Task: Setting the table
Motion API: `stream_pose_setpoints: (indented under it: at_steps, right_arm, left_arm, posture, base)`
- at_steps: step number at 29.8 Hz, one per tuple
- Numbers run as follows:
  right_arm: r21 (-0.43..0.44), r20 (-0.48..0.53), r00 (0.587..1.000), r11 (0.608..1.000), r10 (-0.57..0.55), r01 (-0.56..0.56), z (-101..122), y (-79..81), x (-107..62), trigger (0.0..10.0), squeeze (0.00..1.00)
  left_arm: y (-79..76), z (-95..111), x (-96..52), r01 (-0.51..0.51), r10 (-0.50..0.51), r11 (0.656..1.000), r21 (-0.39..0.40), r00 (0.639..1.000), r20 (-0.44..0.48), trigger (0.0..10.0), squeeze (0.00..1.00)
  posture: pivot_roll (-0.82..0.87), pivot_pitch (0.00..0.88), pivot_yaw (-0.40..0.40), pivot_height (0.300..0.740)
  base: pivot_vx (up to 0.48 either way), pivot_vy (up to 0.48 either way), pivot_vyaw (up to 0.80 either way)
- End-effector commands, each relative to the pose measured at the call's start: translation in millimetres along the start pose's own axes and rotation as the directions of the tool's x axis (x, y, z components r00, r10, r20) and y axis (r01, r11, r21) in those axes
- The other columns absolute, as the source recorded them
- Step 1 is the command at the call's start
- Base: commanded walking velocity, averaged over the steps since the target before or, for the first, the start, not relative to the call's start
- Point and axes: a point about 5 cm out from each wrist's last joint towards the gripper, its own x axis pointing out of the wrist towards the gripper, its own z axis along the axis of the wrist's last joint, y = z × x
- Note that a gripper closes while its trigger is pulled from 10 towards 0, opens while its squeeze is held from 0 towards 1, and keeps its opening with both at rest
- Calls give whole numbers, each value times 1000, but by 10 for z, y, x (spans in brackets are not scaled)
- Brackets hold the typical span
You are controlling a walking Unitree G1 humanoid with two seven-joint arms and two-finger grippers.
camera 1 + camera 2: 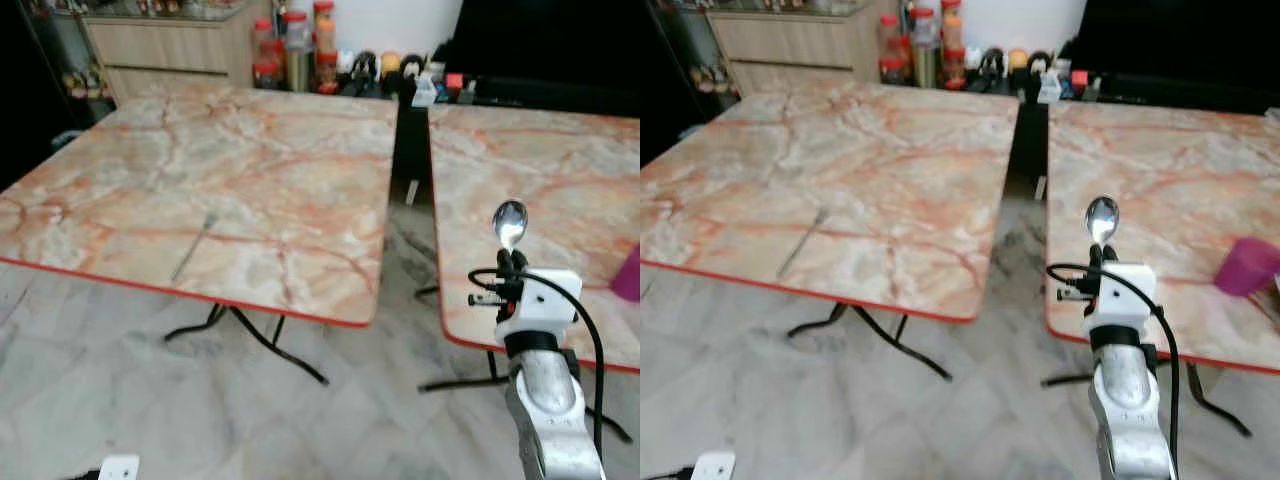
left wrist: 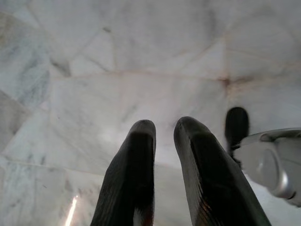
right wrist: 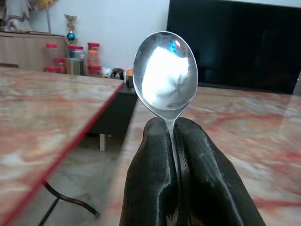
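My right gripper is shut on the handle of a silver spoon, held level with the bowl forward, over the near left edge of the right marble table. In the right wrist view the spoon sticks out from between the black fingers. A fork lies on the left marble table near its front edge. A pink cup stands on the right table at the far right. My left gripper hangs over the pale floor, its fingers nearly together with nothing between them.
A narrow gap separates the two red-edged tables. Jars and bottles line the back wall beside a wooden cabinet. A dark screen stands behind the right table. The floor is pale marble tile.
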Motion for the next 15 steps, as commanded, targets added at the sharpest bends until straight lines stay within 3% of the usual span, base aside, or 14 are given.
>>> stream_pose_setpoints:
  at_steps: [1,15]
  right_arm:
    - [4,10,1000,1000,-5,5,30,-24,-3,10000,0]
    - [0,4,1000,1000,-15,15,27,-32,6,10000,0]
  left_arm:
    - [-26,-68,-10,9,-8,1000,8,1000,-28,10000,0]
    - [-42,-34,-3,14,-14,1000,12,1000,-17,10000,0]
  posture:
    - [-2,88,10,740]
    - [-8,84,12,740]
  base:
    - [0,-428,0]
    - [0,-428,0]
